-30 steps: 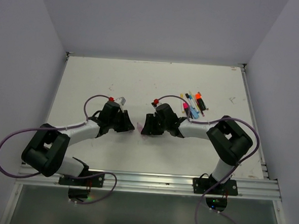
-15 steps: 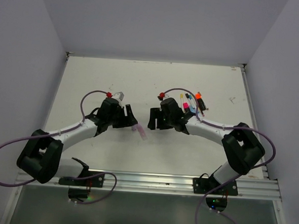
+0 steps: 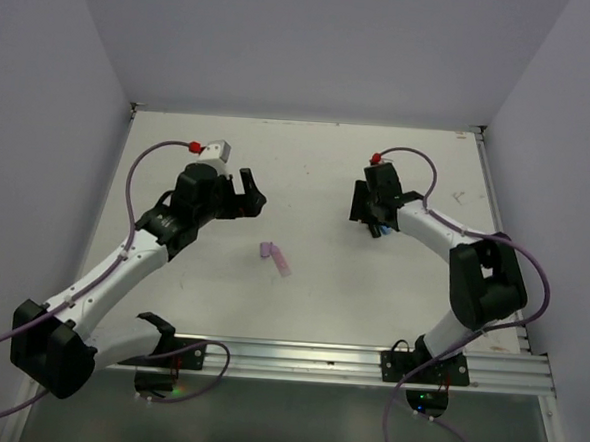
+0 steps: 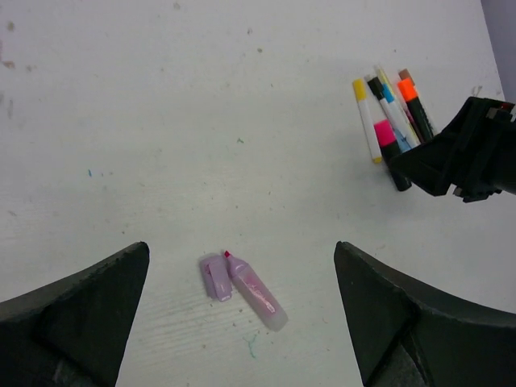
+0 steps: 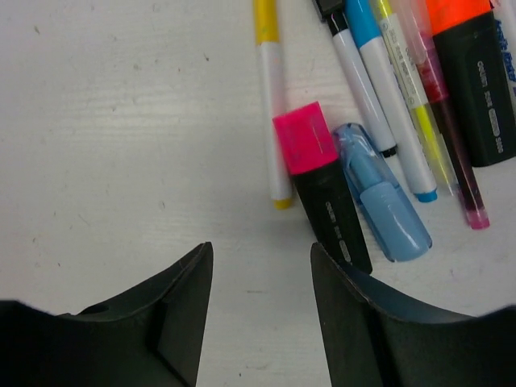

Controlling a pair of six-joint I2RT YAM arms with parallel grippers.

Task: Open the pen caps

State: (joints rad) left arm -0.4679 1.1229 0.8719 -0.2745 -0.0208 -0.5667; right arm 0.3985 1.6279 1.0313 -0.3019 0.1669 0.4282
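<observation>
A lilac highlighter [image 4: 256,292] lies uncapped on the table, and its lilac pen cap [image 4: 215,276] rests loose beside its tip. In the top view they show as a pair, the cap [image 3: 266,249] left of the highlighter body [image 3: 284,263]. My left gripper [image 4: 241,246] hangs open above them, holding nothing. My right gripper [image 5: 260,250] is open just short of a cluster of capped pens. Nearest it are a black highlighter with a pink cap [image 5: 305,137], a blue highlighter [image 5: 385,197] and a thin pen with a yellow cap [image 5: 266,18]. An orange cap [image 5: 456,11] shows at the top edge.
The pen cluster [image 4: 389,113] lies at the right back of the white table [image 3: 308,172]; in the top view my right gripper [image 3: 366,210] hides most of it. Grey walls close in the table on three sides. A metal rail [image 3: 297,356] runs along the near edge.
Both grippers were together at the table's middle. The left has opened and pulled back to the left, leaving highlighter and cap lying apart. The right has swung right, over the pen cluster.
</observation>
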